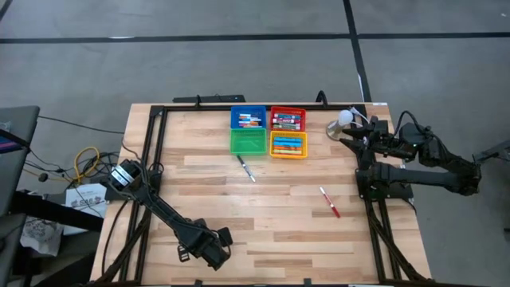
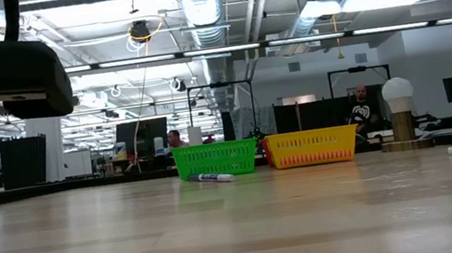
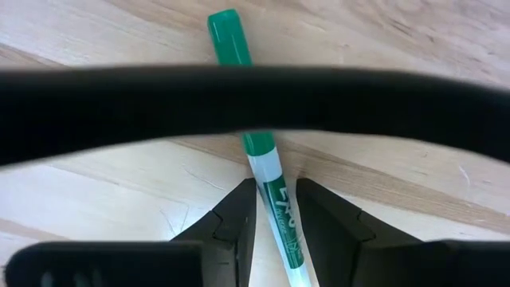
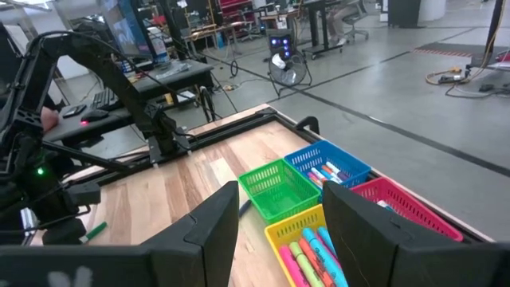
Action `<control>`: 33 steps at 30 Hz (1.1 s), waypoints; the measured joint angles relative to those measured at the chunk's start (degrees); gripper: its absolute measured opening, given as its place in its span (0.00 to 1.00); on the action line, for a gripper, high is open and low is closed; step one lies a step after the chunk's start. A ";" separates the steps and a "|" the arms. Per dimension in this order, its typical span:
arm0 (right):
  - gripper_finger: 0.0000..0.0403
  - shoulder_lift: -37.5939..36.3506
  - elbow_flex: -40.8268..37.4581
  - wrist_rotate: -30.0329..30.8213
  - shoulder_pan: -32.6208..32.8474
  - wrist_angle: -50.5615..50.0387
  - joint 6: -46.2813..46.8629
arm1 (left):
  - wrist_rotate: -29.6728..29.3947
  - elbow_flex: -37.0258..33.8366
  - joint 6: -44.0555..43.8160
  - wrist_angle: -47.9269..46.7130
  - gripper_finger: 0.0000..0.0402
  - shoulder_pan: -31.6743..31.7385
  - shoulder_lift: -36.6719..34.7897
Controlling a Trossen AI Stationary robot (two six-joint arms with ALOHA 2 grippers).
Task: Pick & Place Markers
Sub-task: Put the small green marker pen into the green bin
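Green-capped, with a white barrel, one marker lies between the fingers of the left gripper, which are part open around its barrel at the table's near left edge, the cap sticking out ahead over the wood. Two more markers lie loose on the wooden table: a dark-tipped one just in front of the green bin, and a red one well off to the right. The green bin stands beside a yellow bin of markers, with a blue bin and a red bin of markers behind them. Over at the table's far right edge the right gripper hangs with its fingers apart and nothing between them, near a small white-globed lamp. People sit in the room beyond.
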 joint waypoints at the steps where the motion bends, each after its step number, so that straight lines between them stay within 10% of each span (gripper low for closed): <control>1: 0.42 0.00 0.00 0.00 0.00 0.00 0.08 | 0.00 0.00 0.00 -0.10 0.24 -0.06 0.00; 33: 0.42 -0.01 0.00 0.02 0.00 -0.02 -0.35 | -0.55 0.00 2.90 -2.11 0.24 -0.22 0.00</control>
